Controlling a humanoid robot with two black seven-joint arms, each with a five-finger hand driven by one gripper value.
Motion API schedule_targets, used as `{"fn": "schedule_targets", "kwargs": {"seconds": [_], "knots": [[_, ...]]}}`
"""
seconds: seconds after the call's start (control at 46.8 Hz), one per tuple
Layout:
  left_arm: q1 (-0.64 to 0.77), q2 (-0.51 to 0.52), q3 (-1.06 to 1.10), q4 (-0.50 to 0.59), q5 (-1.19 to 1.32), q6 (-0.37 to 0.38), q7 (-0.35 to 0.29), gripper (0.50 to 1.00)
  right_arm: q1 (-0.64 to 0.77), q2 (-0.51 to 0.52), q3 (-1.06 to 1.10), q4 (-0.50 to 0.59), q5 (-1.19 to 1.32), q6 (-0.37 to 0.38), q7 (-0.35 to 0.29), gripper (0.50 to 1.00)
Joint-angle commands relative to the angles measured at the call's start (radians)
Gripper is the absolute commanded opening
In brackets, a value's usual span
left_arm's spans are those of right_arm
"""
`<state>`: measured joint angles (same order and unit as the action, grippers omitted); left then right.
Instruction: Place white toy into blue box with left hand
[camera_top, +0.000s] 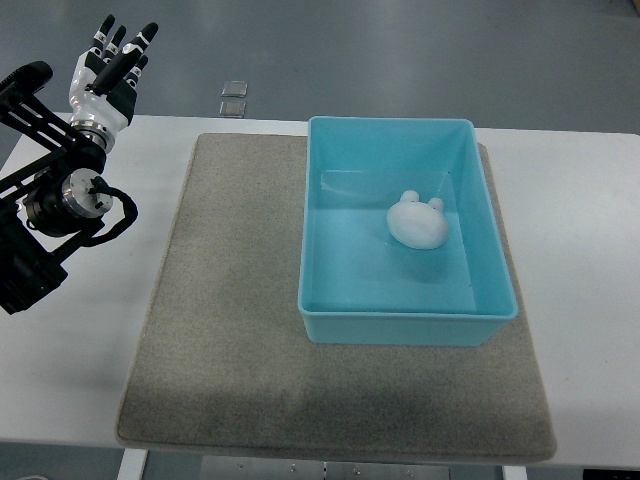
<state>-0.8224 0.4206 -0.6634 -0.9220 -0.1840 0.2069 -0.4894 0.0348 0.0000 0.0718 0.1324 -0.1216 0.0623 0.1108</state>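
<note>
The white toy (417, 222) lies inside the blue box (404, 325), right of the box's middle, resting on its floor. The box stands on a grey mat (230, 330). My left hand (118, 52) is raised at the top left corner, far from the box, over the table's back edge. Its fingers are straight and spread, holding nothing. The left arm runs down along the picture's left edge. No right arm shows.
The white table (580, 300) extends around the mat on all sides but the front. Two small square plates (234, 98) lie on the floor beyond the table's back edge.
</note>
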Motion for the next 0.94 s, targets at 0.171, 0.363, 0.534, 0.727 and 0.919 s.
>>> {"fn": "schedule_targets", "kwargs": {"seconds": [0.171, 0.363, 0.534, 0.727, 0.919], "knots": [[0.005, 0.000, -0.016, 0.000, 0.005, -0.001, 0.000, 0.996, -0.001, 0.000, 0.002, 0.007, -0.001, 0.004, 0.001, 0.936], [0.005, -0.002, -0.018, -0.003, 0.005, 0.000, 0.000, 0.996, 0.001, 0.000, 0.003, 0.009, 0.002, 0.004, 0.001, 0.936], [0.005, -0.002, -0.024, -0.003, 0.005, 0.000, 0.000, 0.996, 0.002, 0.000, 0.003, 0.007, 0.002, -0.002, 0.001, 0.936], [0.005, -0.003, -0.024, -0.005, 0.005, 0.000, 0.000, 0.996, 0.004, 0.000, 0.003, 0.004, 0.002, -0.007, 0.001, 0.936], [0.005, -0.002, -0.024, -0.005, 0.005, 0.000, 0.000, 0.996, 0.004, 0.000, 0.003, 0.004, 0.002, -0.007, 0.001, 0.936]]}}
